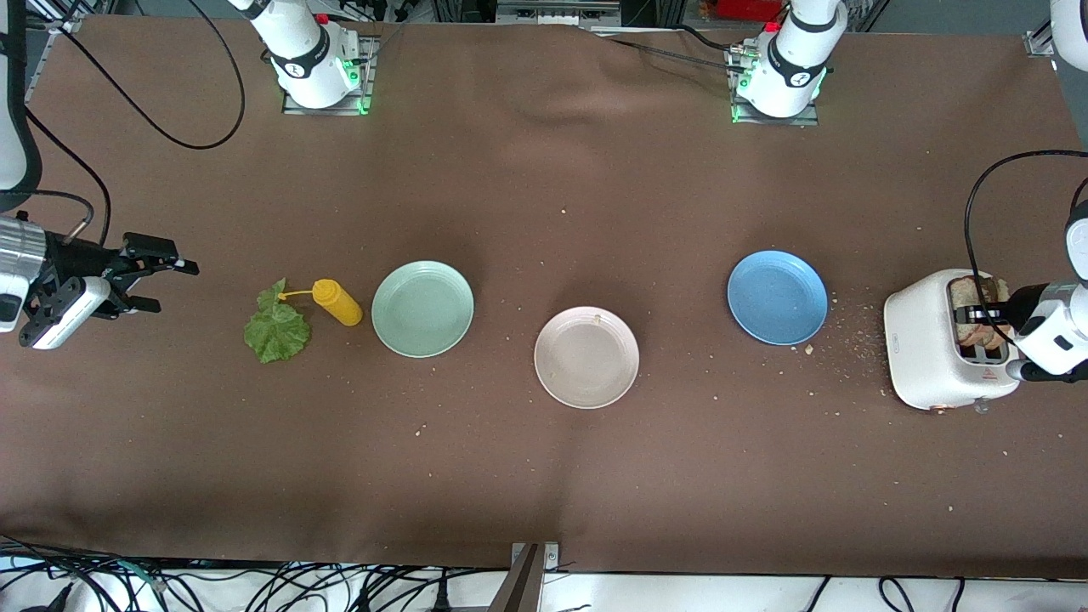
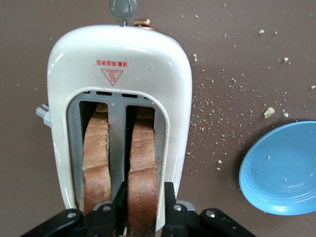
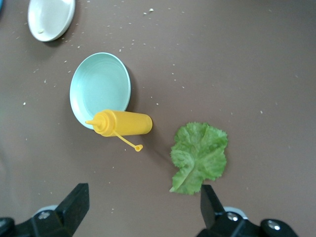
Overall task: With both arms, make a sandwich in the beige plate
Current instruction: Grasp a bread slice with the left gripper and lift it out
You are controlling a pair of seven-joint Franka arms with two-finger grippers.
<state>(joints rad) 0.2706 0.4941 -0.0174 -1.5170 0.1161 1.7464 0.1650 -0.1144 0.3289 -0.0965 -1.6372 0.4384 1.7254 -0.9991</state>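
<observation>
Bread for the sandwich sits at the left arm's end of the worktop, two brown slices standing on edge in the slots of the white toaster [image 1: 922, 357]. The beige plate [image 1: 586, 357] lies bare mid-worktop, between the mint-green plate [image 1: 422, 308] and the blue plate [image 1: 777, 297] and a little nearer the front camera than both.

Expect the slice [image 2: 143, 168] you are after to be light and fairly stiff, yet crumbly, judging by the crumbs scattered round the toaster. Take it by the crust end that stands proud of the slot, and squeeze gently, or it may break as it lifts.

Your left pincer [image 2: 143, 205] is down over the toaster with its jaws narrowed on either side of that slice's upper end, the fingers [image 2: 169, 207] pressing or very nearly pressing the faces. It looks like a grip, with the slice not yet raised.

The lettuce leaf [image 1: 277, 325] lies flat toward the right arm's end, just beside the yellow squeeze bottle [image 1: 337, 303]. It should be limp and thin, so pinch it at an edge. Your right pincer [image 1: 140, 276] waits wide open and empty, hanging over bare worktop near that leaf.
</observation>
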